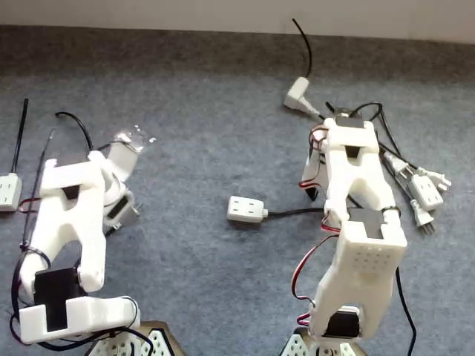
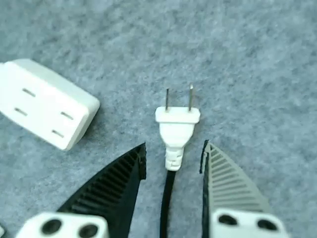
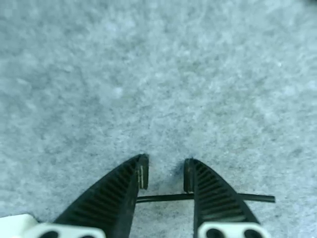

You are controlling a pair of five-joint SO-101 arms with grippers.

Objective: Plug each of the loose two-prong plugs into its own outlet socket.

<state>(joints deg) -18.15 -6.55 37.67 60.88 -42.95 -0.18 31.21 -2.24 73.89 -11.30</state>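
Observation:
A white two-prong plug point(image 2: 177, 121) lies flat on the grey carpet with its prongs pointing away from my left gripper point(image 2: 173, 151). That gripper is open, one finger on each side of the plug's black cord point(image 2: 167, 198), just behind the plug body. A white outlet socket block point(image 2: 47, 104) lies close beside the plug. My right gripper point(image 3: 165, 172) is open by a narrow gap, low over the carpet, with a thin black cord point(image 3: 166, 198) running across between its fingers. Another white socket block point(image 1: 246, 209) lies mid-table, between the two arms.
A white socket block on a black cord lies at the back. A tangle of white plugs, a socket block point(image 1: 428, 190) and black cords sits beside the right arm point(image 1: 356, 185). One more socket block point(image 1: 7, 190) lies at the far left edge.

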